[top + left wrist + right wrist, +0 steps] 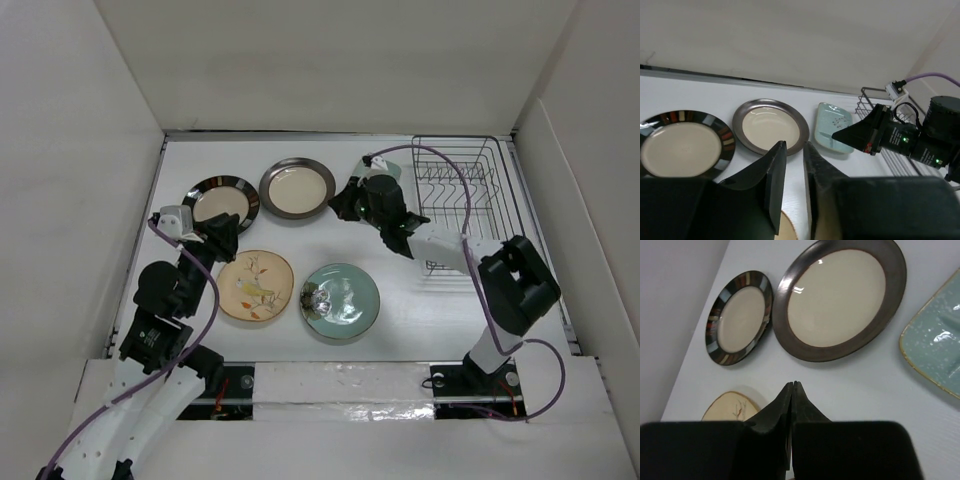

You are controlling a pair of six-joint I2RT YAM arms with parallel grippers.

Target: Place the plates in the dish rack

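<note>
Five to load: every plate lies flat on the white table (420, 330), and I can't see one in the rack yet.
Near row: floral plate (256, 286) on the left, round celadon plate (341, 300) just beside it. Both are close to the arm bases and neither is touched.
Left side: the left claw (793, 147) hovers above the gap between the floral plate and the striped-rim plate (221, 203). Its fingers are part spread with nothing between them. I'd say that gap is kept ready for a plate edge.
Middle row: striped-rim plate and brown-rimmed plate (297, 187) lie side by side, apart, with both rims free to reach.
Right side: the right claw (792, 386) has its fingers pressed tight together and carries nothing. It's hovering well above the table between the brown-rimmed plate and the squarish pale green plate (835, 127). My guess is that a closed tip is there to nudge or lift a rim off the flat table.
Far corner: dish rack (462, 190) sits at the back right, prongs upright. The squarish pale green plate is just beside its left end, so it looks like the shortest carry.
</note>
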